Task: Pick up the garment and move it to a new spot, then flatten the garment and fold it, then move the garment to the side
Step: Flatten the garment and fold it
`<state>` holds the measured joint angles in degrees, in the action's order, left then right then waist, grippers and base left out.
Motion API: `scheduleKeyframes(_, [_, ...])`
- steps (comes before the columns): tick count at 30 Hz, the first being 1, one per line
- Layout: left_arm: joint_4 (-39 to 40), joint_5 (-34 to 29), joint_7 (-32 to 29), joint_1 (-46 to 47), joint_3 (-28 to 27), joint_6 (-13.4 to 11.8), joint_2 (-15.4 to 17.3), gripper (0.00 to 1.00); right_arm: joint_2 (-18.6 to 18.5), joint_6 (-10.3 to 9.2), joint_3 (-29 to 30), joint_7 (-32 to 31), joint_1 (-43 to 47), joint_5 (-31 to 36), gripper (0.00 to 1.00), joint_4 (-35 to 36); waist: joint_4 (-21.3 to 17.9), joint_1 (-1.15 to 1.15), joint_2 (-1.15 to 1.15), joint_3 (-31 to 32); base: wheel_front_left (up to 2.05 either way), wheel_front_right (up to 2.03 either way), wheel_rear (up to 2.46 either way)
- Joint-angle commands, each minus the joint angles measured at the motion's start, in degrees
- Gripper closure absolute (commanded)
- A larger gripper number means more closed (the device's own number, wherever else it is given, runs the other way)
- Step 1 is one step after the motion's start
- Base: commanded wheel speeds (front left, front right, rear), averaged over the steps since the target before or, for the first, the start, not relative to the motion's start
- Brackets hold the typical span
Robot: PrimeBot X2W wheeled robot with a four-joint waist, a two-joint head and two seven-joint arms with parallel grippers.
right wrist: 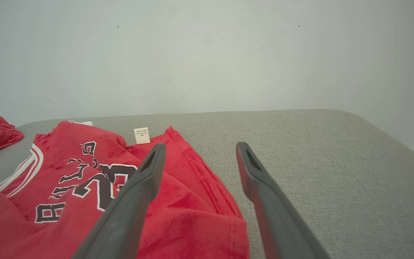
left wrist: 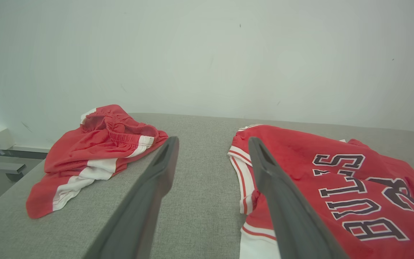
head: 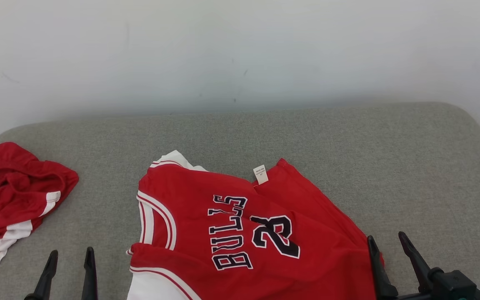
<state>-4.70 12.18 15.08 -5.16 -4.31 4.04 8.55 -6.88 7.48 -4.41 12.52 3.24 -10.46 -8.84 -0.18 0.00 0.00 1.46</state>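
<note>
Red shorts [head: 15, 204] with white stripes lie crumpled on the grey upholstered surface [head: 327, 137], to the left of the left gripper [head: 71, 251]. A white wall [head: 240, 50] stands beyond it.

so the garment [head: 206, 196] is a red sleeveless basketball jersey, front side up; "BULLS" lettering [head: 228, 235] and a 23 [head: 275, 236] in black with white outlines; white-and-red striped trim [head: 156, 214] round the armhole; it's lying on the grey padded surface [head: 348, 137], turned sideways so the text runs up the head view, tops of the letters toward the left; not flat, there are creases and a fold along the right side; small white tag [head: 260, 174] poking out at the far edge
</note>
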Motion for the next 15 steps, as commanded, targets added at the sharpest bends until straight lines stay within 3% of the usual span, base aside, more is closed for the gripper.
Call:
scheduleKeyframes(1, [-0.19, -0.6, 0.1, 0.4, -0.27, 0.07, -0.09, 0.0, -0.24, 0.04, -0.05, -0.19, 0.42, 0.28, 0.0, 0.19, 0.02, 0.0, 0.0, -0.01, 0.0, 0.0, 0.0])
scheduleKeyframes(9, [-2.69, -0.7, 0.08, -0.09, 0.96, 1.05, -0.36, 0.0, 0.23, 0.04, 0.44, -0.18, -0.03, -0.49, 0.0, -0.74, -0.07, 0.0, 0.0, -0.34, 0.0, 0.0, 0.0])
scheduleKeyframes(15, [-7.67, -0.22, 0.08, -0.23, 4.6, 1.97, -1.05, 0.0, 0.78, 0.04, 2.49, -1.35, 0.39, 0.95, 0.0, -5.52, 0.09, 0.0, 0.0, -0.99, 0.0, 0.0, 0.0])
